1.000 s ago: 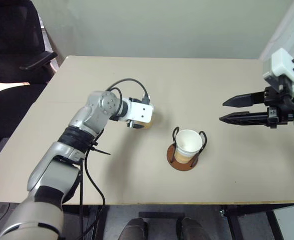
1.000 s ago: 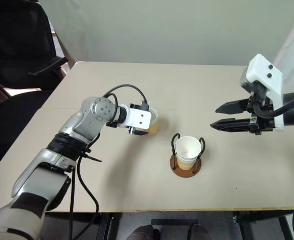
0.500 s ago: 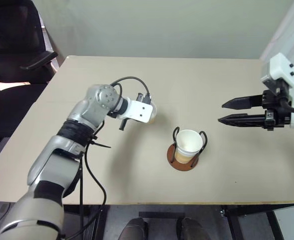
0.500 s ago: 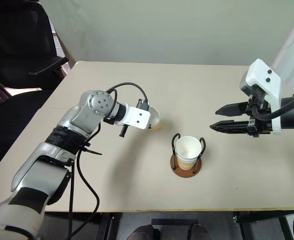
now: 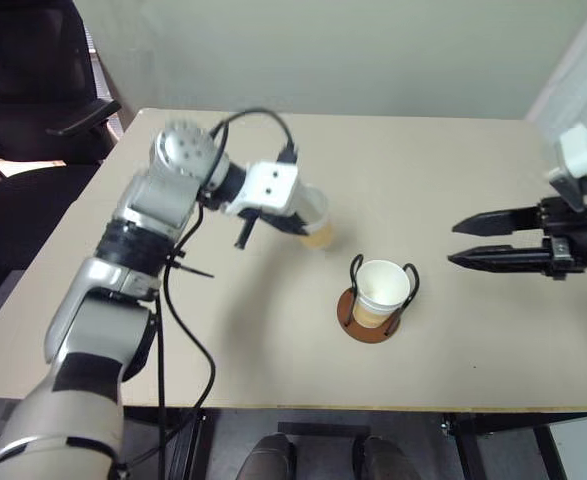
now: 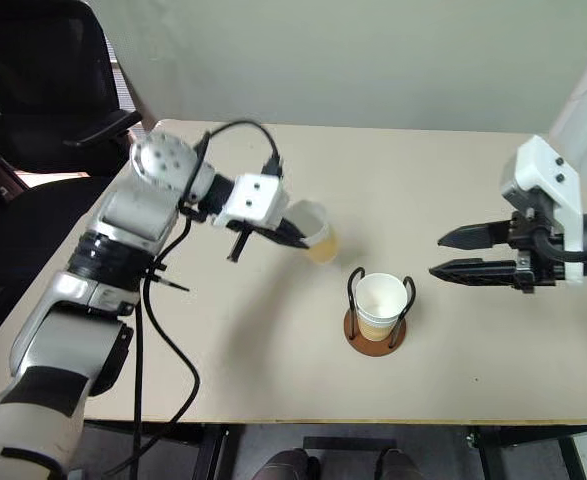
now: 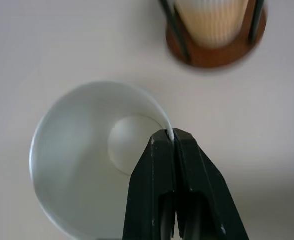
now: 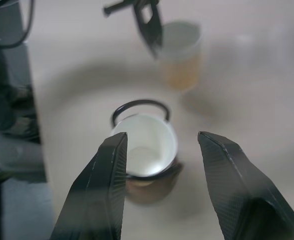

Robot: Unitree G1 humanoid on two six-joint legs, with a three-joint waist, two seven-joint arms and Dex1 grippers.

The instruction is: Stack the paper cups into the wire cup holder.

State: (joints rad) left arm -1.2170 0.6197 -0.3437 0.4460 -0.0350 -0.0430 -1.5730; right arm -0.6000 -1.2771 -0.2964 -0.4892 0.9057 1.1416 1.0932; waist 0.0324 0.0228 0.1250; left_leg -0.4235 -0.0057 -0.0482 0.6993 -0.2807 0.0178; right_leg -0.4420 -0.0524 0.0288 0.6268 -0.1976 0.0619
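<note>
Tapered paper cup (image 7: 86, 160) pinched by black fingers (image 7: 159, 165), round wire holder (image 5: 375, 318)

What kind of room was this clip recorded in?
Probably an office or lab test room: a plain beige table set against a bare wall, with a black office chair beside it. Nothing homelike is in view.

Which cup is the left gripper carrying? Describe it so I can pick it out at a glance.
On the beige table, find the wire cup holder near the front edge, with a cup already standing in it. Up and to its left, the left gripper is pinching the rim of another paper cup. That one is tilted, lifted off the table and outside the wire loops.
</note>
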